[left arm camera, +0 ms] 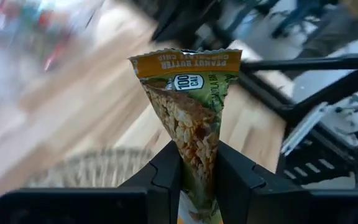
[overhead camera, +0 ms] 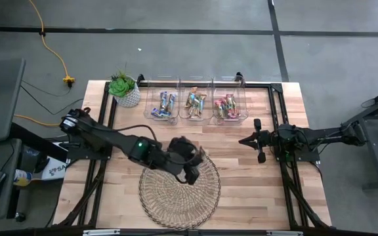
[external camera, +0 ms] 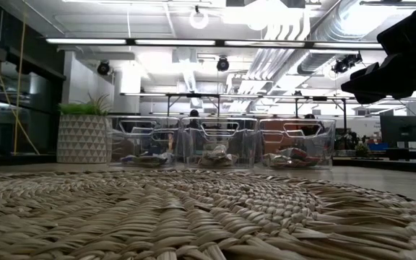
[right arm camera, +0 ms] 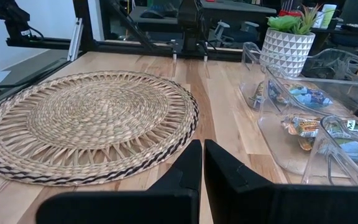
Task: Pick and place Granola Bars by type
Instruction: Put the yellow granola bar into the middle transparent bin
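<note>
My left gripper point(overhead camera: 190, 165) hangs over the far part of the round wicker mat point(overhead camera: 180, 190) and is shut on a green and tan granola bar point(left arm camera: 188, 118), printed with oat clusters and a "peanut butter" band. Other granola bars lie in three clear bins at the table's far edge. Blue ones are in the left bin point(overhead camera: 164, 105), green and tan in the middle bin point(overhead camera: 196, 103), pink and red in the right bin point(overhead camera: 228, 106). My right gripper point(overhead camera: 243, 139) waits shut and holds nothing, right of the mat and near of the bins, pointing toward the table's left point(right arm camera: 202, 152). My left gripper pinches the granola bar between its two fingers at the bar's lower half point(left arm camera: 199, 163). The bar lies along the fingers. Its crimped orange end point(left arm camera: 185, 62) sticks out past the fingertips. The bar is lifted clear of the mat and the table.
A potted plant in a white patterned pot point(overhead camera: 125, 90) stands at the far left corner, beside the left bin. Black frame rails point(overhead camera: 277, 111) run along the table's sides. Bare wood point(overhead camera: 235, 190) lies between the mat and the right arm.
</note>
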Action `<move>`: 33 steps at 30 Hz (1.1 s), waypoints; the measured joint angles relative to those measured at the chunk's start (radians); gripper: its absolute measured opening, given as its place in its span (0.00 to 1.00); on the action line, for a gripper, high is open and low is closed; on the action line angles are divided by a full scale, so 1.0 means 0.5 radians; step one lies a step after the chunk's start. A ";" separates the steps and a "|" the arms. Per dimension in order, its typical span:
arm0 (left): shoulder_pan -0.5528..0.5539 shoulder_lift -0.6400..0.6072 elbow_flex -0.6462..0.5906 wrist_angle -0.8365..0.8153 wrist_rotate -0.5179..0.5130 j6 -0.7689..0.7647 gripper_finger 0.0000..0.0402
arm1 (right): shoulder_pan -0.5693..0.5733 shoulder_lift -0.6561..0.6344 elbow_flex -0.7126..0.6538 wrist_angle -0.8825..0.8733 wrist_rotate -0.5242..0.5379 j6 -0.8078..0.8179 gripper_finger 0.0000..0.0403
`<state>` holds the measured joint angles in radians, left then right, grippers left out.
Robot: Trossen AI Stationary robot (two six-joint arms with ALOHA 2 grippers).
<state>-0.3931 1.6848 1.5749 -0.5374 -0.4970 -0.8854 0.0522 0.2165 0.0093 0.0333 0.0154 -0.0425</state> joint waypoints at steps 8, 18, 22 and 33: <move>0.001 -0.004 0.293 0.123 -0.232 0.557 0.18 | 0.000 0.000 0.000 0.000 0.000 0.000 0.00; 0.149 -0.029 0.674 0.130 -0.543 1.153 0.18 | 0.000 0.000 0.000 0.000 0.000 0.000 0.00; 0.363 -0.027 0.765 0.114 -0.390 1.271 0.18 | 0.000 0.000 0.000 0.000 0.000 0.000 0.00; 1.214 -0.027 0.760 0.103 0.538 0.859 0.18 | 0.000 0.000 0.000 0.000 0.000 0.000 0.00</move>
<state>0.2137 1.6715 1.9550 -0.4857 -0.2279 -0.4558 0.0522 0.2165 0.0093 0.0334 0.0154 -0.0425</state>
